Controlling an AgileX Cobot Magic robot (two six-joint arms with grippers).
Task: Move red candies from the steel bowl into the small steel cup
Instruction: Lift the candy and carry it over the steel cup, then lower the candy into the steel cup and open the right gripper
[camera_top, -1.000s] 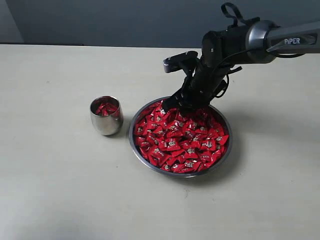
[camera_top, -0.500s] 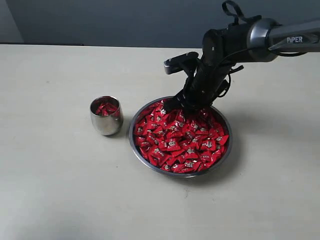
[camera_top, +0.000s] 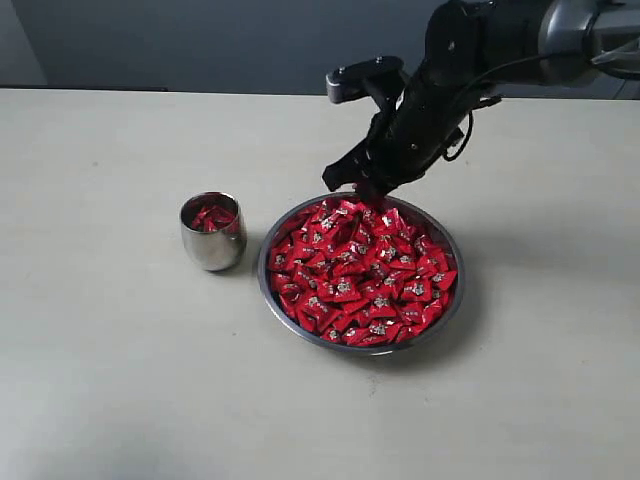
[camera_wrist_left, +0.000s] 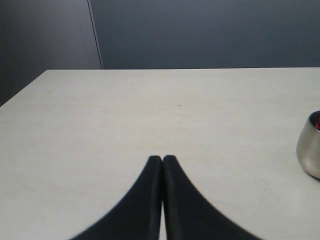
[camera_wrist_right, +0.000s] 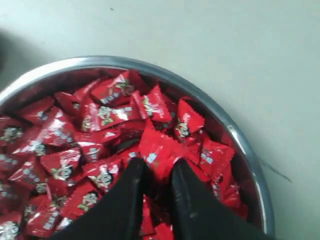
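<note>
Off to the left, the left arm's fingers (camera_wrist_left: 149, 181) are pressed together over the bench (camera_top: 120, 380), with the small steel cup (camera_top: 212, 240) standing nearby, a few red candies (camera_top: 212, 216) inside. Just right of the cup sits the steel bowl (camera_top: 362, 351), heaped with more candies. Above its far rim the right arm's fingers (camera_wrist_right: 132, 190) pinch one candy (camera_wrist_right: 159, 149).

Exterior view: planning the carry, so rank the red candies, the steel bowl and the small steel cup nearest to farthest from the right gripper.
1. red candies, heaped just under the right gripper.
2. steel bowl, rim beneath; too close to call against 1.
3. small steel cup, left of view.
</note>
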